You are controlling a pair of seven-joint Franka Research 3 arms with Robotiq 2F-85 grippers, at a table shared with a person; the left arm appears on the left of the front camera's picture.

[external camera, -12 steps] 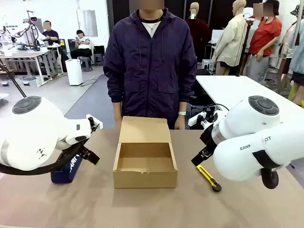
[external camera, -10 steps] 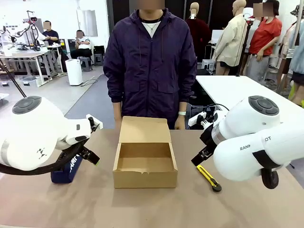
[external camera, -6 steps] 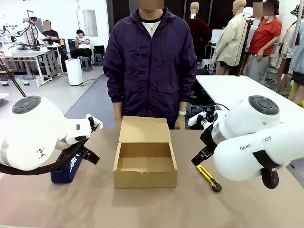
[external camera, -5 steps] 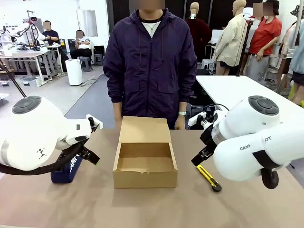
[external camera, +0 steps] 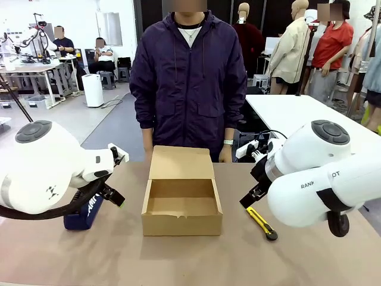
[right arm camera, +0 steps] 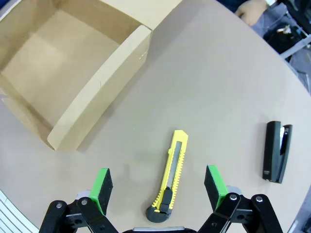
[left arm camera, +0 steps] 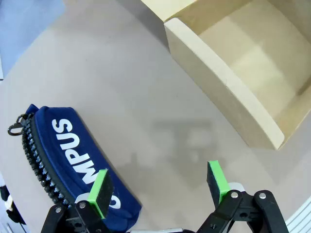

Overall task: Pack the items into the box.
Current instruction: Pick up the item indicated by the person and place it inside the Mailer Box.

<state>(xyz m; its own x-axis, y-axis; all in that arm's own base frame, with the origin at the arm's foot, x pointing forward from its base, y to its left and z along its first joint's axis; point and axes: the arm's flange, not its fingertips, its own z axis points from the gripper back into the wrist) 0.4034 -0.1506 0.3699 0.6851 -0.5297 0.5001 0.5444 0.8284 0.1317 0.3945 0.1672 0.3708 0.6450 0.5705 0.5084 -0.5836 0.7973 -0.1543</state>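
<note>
The brown cardboard box (external camera: 181, 199) stands open at mid-table, its lid flap folded back toward the person; its inside is bare (left arm camera: 248, 63) (right arm camera: 53, 63). A navy zip pouch (external camera: 83, 211) (left arm camera: 68, 155) with white lettering lies left of the box. My left gripper (left arm camera: 160, 187) hangs open above the table between pouch and box, one pad over the pouch's edge. The yellow-and-black utility knife (external camera: 262, 221) (right arm camera: 172, 177) lies right of the box. My right gripper (right arm camera: 158, 187) hovers open straddling the knife. A black stapler (right arm camera: 277, 151) lies beyond the knife.
A person in a dark purple jacket (external camera: 187, 77) stands at the far edge behind the box, a hand (right arm camera: 252, 9) resting near the table edge. Both white arms (external camera: 41, 170) (external camera: 321, 179) flank the box. Bare tabletop (external camera: 184, 256) lies in front.
</note>
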